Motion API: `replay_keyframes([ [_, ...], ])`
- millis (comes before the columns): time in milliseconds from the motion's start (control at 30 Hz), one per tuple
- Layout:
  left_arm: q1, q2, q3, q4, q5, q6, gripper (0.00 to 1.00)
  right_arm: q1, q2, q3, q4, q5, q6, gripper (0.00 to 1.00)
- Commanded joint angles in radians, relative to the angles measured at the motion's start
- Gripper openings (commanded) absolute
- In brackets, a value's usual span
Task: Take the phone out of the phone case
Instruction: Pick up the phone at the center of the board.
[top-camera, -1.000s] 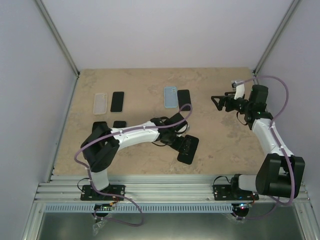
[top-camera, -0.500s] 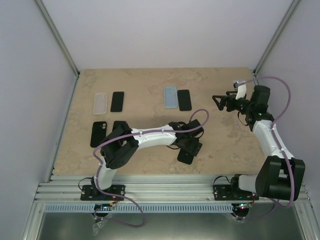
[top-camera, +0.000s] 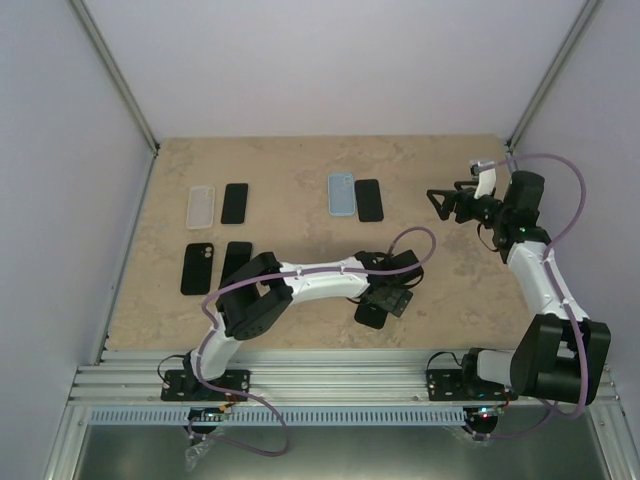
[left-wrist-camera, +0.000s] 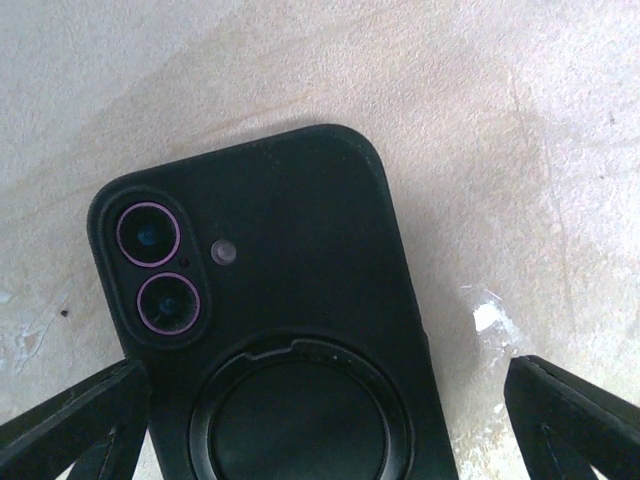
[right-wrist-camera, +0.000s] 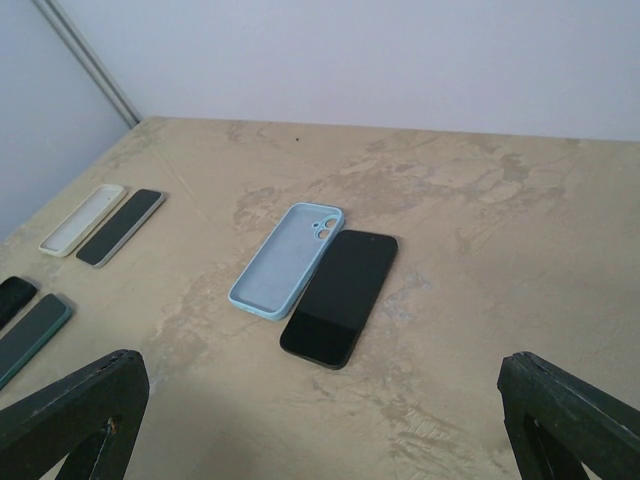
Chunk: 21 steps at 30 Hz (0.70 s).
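A phone in a black case lies face down on the table, with two camera lenses and a round ring on its back. In the top view only its near end shows, under my left gripper. My left gripper is open and straddles the cased phone, one finger on each side and apart from it. My right gripper is open and empty, held above the table at the right back, far from the cased phone. In its own view the right gripper looks out over the phones and cases on the table.
A light blue case and a black phone lie side by side at the back. A clear whitish case and a black phone lie at back left. A black case and a dark phone lie nearer left.
My left arm has stretched to the right and brought its gripper over the cased phone, uncovering the black case and dark phone at the left. The right arm has barely moved.
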Motion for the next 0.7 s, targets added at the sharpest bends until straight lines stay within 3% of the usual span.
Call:
replay_keyframes([
  [0,-0.006,0.052,0.003,-0.010,-0.073,-0.027,0.99,-0.008,-0.028,-0.020,0.030,-0.020,0.008,0.98],
  [267,-0.015,0.038,-0.018,-0.019,-0.220,-0.022,0.99,-0.009,-0.020,-0.026,0.043,-0.021,0.014,0.98],
  [500,-0.017,0.068,-0.012,-0.014,-0.101,-0.031,0.99,-0.009,-0.021,-0.025,0.042,-0.020,0.014,0.98],
  [667,-0.006,0.098,0.010,-0.022,-0.021,-0.042,0.94,-0.010,-0.021,-0.022,0.039,-0.021,0.011,0.98],
])
